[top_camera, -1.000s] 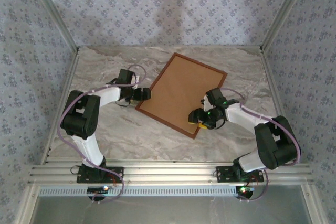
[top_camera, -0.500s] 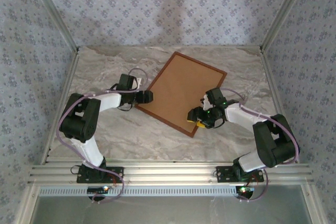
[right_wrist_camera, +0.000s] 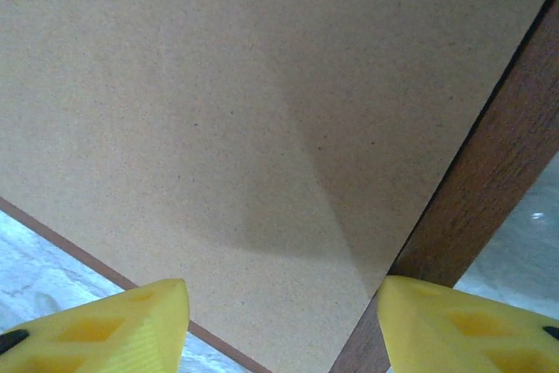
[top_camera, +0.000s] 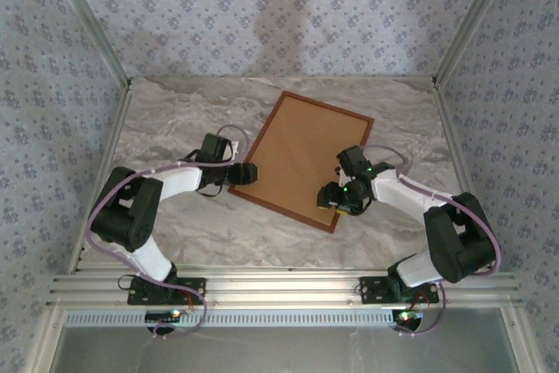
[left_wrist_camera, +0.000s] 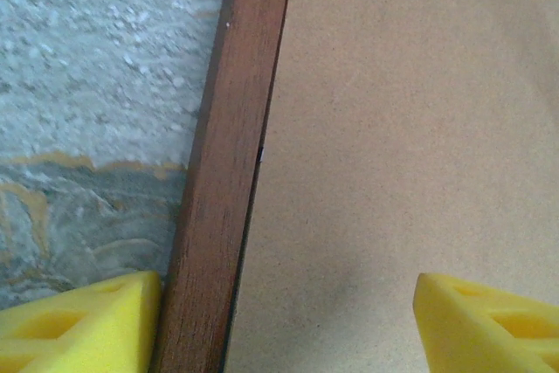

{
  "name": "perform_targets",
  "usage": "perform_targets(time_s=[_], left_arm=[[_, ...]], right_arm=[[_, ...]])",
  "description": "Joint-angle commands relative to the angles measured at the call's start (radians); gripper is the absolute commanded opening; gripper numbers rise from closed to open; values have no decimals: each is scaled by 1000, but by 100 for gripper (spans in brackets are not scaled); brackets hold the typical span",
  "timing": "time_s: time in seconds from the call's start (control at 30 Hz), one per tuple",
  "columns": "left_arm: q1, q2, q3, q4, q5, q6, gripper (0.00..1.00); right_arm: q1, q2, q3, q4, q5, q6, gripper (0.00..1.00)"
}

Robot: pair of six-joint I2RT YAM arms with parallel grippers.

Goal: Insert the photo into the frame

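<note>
Reddish-brown frame (left_wrist_camera: 223, 172) on table (top_camera: 175, 111), left claw (left_wrist_camera: 279, 294) spread astride its rail, right claw (right_wrist_camera: 281, 290) spread at its corner

A pale marbled desk (top_camera: 175, 120), grey and cream with rusty veins, spans the enclosure. At its far middle a plain brown backing board (top_camera: 301, 150) lies flat, turned askew to the desk's edges. Up close its surface is matte, finely speckled and unmarked. Walls (top_camera: 288, 15) papered in a small blue-grey floral print stand on three sides, with slanting aluminium posts (top_camera: 87, 19) at the corners. A ribbed aluminium rail (top_camera: 288, 290) runs along the near edge.
</note>
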Motion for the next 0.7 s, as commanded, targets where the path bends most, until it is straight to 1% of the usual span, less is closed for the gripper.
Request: perform_targets(time_s=[0.0, 0.13, 0.4, 0.5, 0.57, 0.67], left_arm=[[-20, -24, -18, -130, 4, -28, 78], [0, -31, -19, -135, -40, -27, 81], [28, -61, -13, -126, -58, -24, 86], [39, -76, -11, -120, -71, -22, 88], [47, -79, -10, -113, -72, -20, 88], [60, -68, 4, -111, -66, -15, 87]], right_arm=[[5, 1, 33, -113, 107, -76, 62], [1, -2, 56, -153, 133, -103, 64], [-23, -29, 85, -167, 130, -140, 65], [-40, -21, 84, -165, 129, -146, 68], [-63, -19, 74, -152, 115, -150, 68], [-90, -13, 55, -112, 54, -146, 69]])
